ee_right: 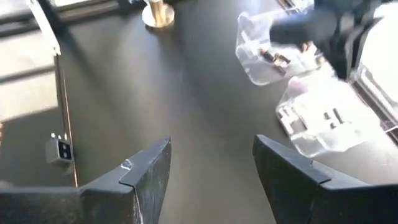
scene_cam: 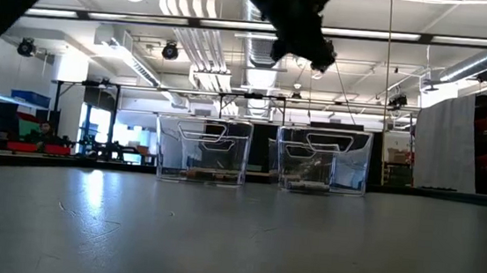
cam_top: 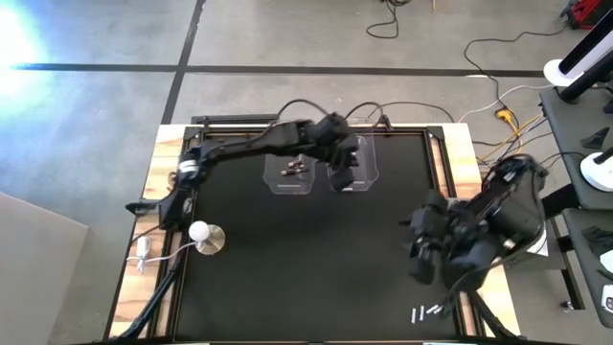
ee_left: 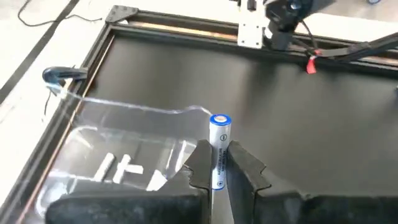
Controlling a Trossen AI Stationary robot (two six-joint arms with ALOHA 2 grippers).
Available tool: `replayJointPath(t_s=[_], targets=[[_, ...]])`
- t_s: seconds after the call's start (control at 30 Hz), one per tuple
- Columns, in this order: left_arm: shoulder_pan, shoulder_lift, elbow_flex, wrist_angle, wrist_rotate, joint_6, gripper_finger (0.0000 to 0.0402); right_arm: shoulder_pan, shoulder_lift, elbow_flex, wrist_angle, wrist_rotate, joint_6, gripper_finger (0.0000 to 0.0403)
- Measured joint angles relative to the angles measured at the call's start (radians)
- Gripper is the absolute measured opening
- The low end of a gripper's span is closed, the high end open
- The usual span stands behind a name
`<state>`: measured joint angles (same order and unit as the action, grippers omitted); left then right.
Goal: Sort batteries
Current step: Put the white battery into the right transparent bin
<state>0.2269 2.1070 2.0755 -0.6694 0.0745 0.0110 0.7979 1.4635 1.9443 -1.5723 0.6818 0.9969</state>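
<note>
**Dropping a silvery battery into the right-hand bin**

My left pincer [ee_left: 217,169] is pinching a silvery-white battery [ee_left: 219,146] partway along its body, and I am holding it above the right clear bin [cam_top: 352,171], which stands near the far edge of the desk [cam_top: 287,278], about midway along it. That bin already holds a few pale batteries [ee_left: 127,169] lying flat on its floor. The left clear bin [cam_top: 290,172], just beside it, holds the dark, copper-tinted ones [cam_top: 293,169], so I judge this is the correct bin for the battery I carry.

To do this well, I should bring the battery fully inside the bin's rim before letting go; in my wrist view it sits close to the near wall, and a release there could bounce it off the edge. Lowering a little first would keep it from rolling or hopping out, and I should part my fingers gently.

The battery's long axis runs across my fingers, with its blue-ringed end cap tipped up toward my wrist camera.

My right pincer [ee_right: 211,171] waits spread and empty near the desk's right edge, and a few more batteries [cam_top: 428,311] lie by the near right corner.
</note>
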Motion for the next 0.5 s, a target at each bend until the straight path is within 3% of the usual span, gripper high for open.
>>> replayJointPath(t_s=[0.17,0.4,0.5], targets=[[0.053,0.214,0.284,-0.167,-0.005,0.046,0.0008,0.0,-0.094,-0.037,0.0,0.008,0.006,0.0219],[0.116,0.245,0.103,-0.105,-0.004,0.018,0.0008,0.0,-0.14,-0.087,-0.001,0.01,0.054,0.0219],[0.135,0.258,0.081,-0.094,-0.004,0.049,0.0008,-0.012,-0.151,-0.109,0.001,0.075,0.057,0.0219]])
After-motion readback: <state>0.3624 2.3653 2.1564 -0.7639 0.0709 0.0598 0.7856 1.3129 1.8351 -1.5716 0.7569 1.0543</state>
